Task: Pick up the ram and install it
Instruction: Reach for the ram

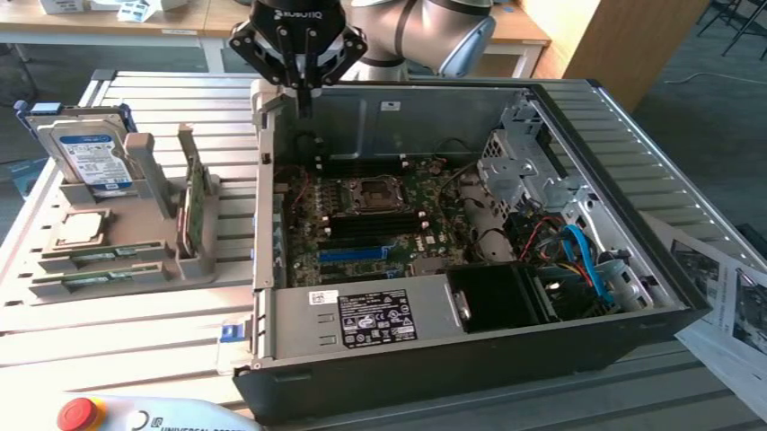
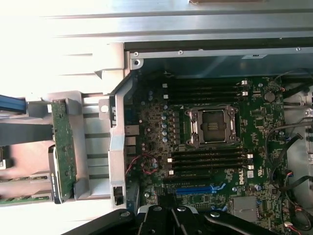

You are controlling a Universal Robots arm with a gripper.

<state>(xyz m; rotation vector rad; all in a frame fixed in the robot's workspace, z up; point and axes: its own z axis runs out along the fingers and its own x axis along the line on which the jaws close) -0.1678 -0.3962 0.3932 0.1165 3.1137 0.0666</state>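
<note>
While well apart from gripper (image 1: 305, 94), ram (image 1: 110, 257) in tray (image 1: 180, 265).

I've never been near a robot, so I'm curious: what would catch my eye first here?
An open computer case sits mid-table, its green motherboard laid bare. A black gripper hangs over the case's far corner on the exterior view's left, shut with nothing in it. Beside the case, on the exterior view's left, a tray holds spare parts: a hard drive standing upright and the ram set on its long edge.
</note>
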